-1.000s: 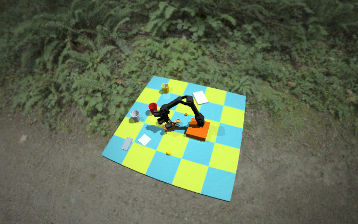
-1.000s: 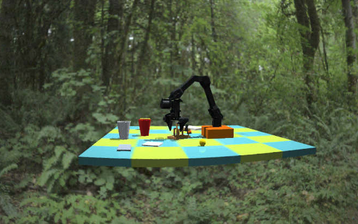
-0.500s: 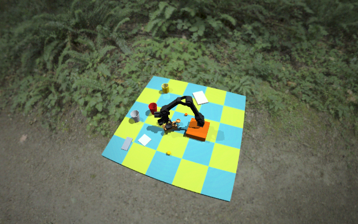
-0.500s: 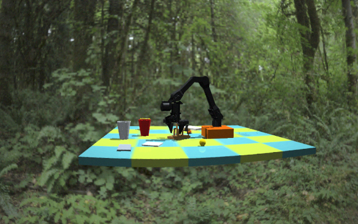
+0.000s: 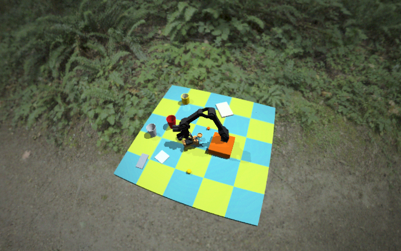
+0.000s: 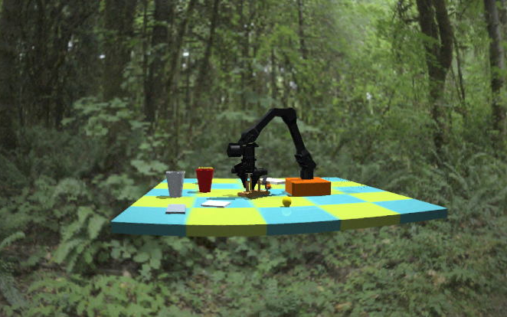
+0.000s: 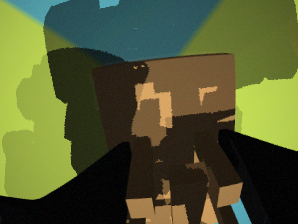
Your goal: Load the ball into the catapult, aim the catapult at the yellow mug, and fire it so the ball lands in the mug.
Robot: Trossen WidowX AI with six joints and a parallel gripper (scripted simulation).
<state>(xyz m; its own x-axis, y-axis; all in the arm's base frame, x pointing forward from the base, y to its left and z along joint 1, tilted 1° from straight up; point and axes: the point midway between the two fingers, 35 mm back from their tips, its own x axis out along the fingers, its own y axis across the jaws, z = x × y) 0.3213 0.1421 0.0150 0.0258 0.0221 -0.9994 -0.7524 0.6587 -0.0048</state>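
Note:
The wooden catapult point(image 5: 199, 134) point(image 6: 253, 194) point(image 7: 197, 70) stands left of the orange box. My gripper point(image 5: 188, 142) point(image 6: 249, 187) point(image 7: 175, 144) points down and is shut on the catapult's wooden frame, near its uprights. The catapult's cup is on the side toward the orange box; no ball is seen in it. A small orange ball point(image 5: 208, 128) point(image 6: 269, 186) lies behind the catapult. A yellow ball point(image 5: 188, 171) point(image 6: 286, 201) lies toward the front. The yellow mug point(image 5: 185, 99) stands upright at the far left; in the exterior view it is mostly hidden behind the red cup.
A red cup point(image 5: 171, 120) point(image 6: 204, 180) and a grey cup point(image 5: 151, 129) point(image 6: 175, 183) stand left of the gripper. The arm stands on an orange box point(image 5: 222, 145) point(image 6: 308, 187). A white tile point(image 5: 162, 156), a grey tile point(image 5: 142, 160) and a white panel point(image 5: 224, 109) lie flat.

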